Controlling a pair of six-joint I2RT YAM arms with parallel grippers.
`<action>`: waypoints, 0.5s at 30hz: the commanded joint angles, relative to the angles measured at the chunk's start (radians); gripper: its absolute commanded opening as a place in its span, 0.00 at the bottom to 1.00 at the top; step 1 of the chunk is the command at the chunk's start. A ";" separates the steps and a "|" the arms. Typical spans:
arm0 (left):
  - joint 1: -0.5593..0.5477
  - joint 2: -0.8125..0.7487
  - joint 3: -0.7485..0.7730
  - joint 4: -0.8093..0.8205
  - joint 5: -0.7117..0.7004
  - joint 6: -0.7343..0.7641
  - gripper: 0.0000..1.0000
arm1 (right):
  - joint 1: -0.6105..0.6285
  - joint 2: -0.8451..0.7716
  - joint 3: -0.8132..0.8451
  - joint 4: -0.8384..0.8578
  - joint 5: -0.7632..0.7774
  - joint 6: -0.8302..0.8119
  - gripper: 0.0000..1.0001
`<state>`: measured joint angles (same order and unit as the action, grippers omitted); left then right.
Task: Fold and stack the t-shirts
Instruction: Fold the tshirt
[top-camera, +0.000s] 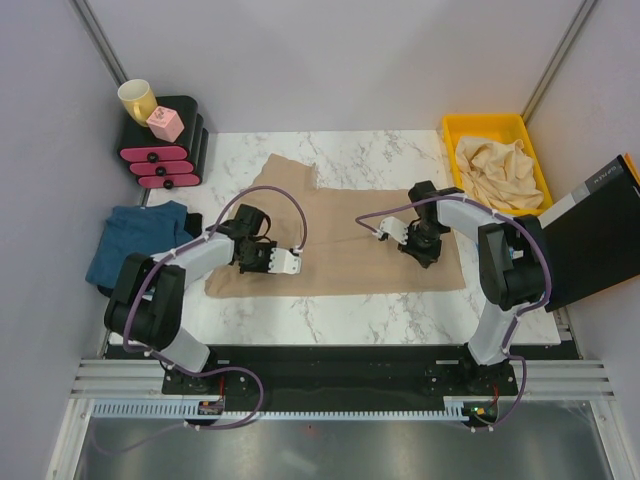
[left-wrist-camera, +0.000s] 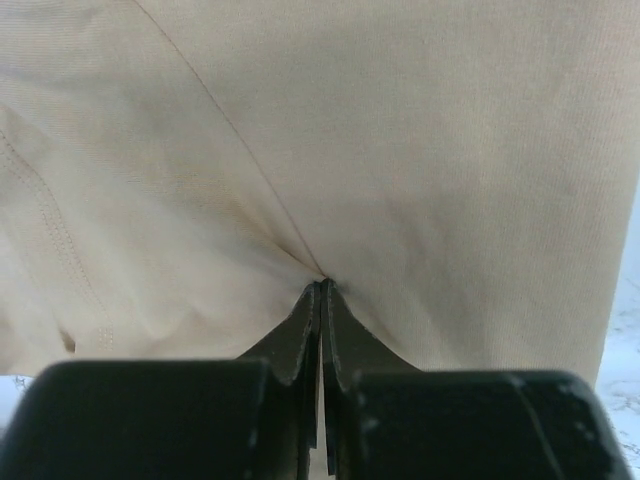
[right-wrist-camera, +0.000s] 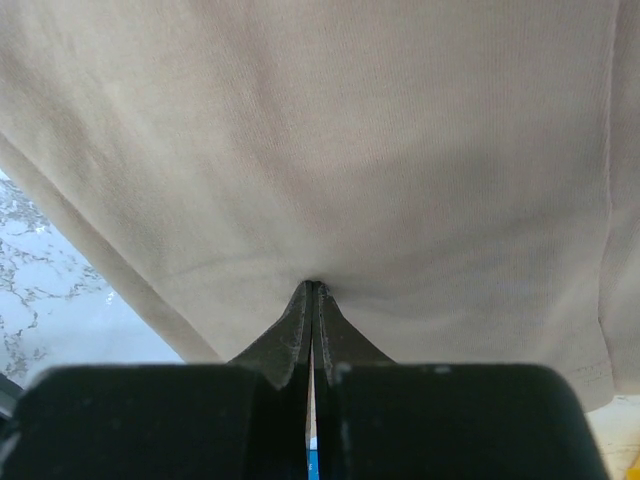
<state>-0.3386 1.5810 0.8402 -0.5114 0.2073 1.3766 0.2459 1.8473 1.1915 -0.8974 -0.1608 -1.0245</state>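
A tan t-shirt (top-camera: 340, 235) lies spread flat on the marble table, one sleeve pointing to the far left. My left gripper (top-camera: 263, 258) is down on its left part. In the left wrist view the jaws (left-wrist-camera: 322, 287) are shut, pinching a small pucker of the tan cloth (left-wrist-camera: 380, 150), with creases running out from the tips. My right gripper (top-camera: 423, 249) is down on the shirt's right part. In the right wrist view its jaws (right-wrist-camera: 312, 286) are shut on the tan cloth (right-wrist-camera: 350, 130) near a hemmed edge. A teal-blue t-shirt (top-camera: 138, 240) lies bunched at the table's left edge.
A yellow bin (top-camera: 487, 126) at the back right holds crumpled beige t-shirts (top-camera: 497, 170). A pink and black drawer stand (top-camera: 165, 148) with a yellow mug (top-camera: 137, 99) stands at the back left. A black box (top-camera: 598, 235) sits at the right edge.
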 joint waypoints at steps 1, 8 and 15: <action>0.007 0.082 -0.107 -0.038 -0.074 -0.016 0.03 | 0.003 0.078 -0.085 0.037 -0.034 0.026 0.00; 0.004 -0.009 -0.207 -0.061 -0.055 -0.002 0.02 | 0.004 -0.017 -0.207 0.069 -0.020 0.043 0.00; -0.004 -0.049 -0.248 -0.099 -0.040 0.001 0.02 | 0.016 -0.079 -0.237 0.066 -0.005 0.070 0.00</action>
<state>-0.3447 1.4788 0.6930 -0.3569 0.2008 1.3872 0.2508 1.7267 1.0431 -0.7456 -0.1520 -0.9901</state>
